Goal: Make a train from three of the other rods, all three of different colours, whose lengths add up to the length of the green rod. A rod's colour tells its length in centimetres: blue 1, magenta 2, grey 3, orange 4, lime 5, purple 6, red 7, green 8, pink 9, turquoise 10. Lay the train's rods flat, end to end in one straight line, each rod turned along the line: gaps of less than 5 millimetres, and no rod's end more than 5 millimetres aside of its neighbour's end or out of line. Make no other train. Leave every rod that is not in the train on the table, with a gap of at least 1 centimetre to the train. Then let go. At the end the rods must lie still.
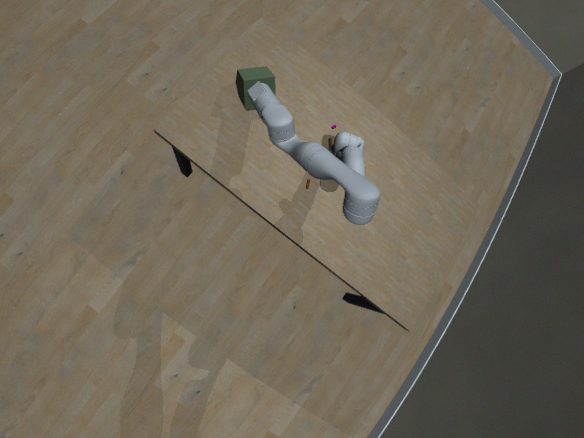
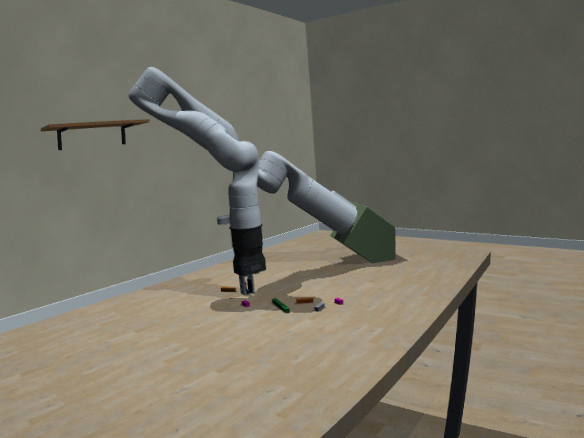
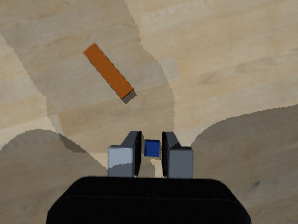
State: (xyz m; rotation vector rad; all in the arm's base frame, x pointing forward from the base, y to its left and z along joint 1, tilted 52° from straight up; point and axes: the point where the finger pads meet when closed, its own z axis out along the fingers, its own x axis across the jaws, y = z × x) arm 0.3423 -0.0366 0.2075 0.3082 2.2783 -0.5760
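1. The wooden worktop [image 2: 150,380] carries everything; a broad shadow covers the patch where the rods lie.
2. The grey arm [image 2: 220,140] rises from a green base block [image 2: 372,235] at the far edge, folds over, and comes straight down with its wrist vertical.
3. The end effector [image 2: 247,289] points down with its fingertips close to the worktop. It is released: in the wrist view a slim gap shows on each side between the fingers and the small rod between them, so nothing is gripped.
4. The green rod [image 2: 280,305] lies flat to the right of the end effector, angled toward the viewer in the exterior view and not touching the others.
5. Two orange rods lie flat: the left orange rod [image 2: 228,289] just beside the fingertips, and the right orange rod [image 2: 304,300] past the green rod.
6. The grey rod [image 2: 319,306] sits near the right orange rod's end.
7. Two magenta rods: the near magenta rod [image 2: 245,303] just in front of the fingertips, and the far magenta rod [image 2: 339,301] off to the right, apart from the rest.
8. The blue rod [image 3: 152,148] – the smallest – sits between the parted fingers, ungripped.
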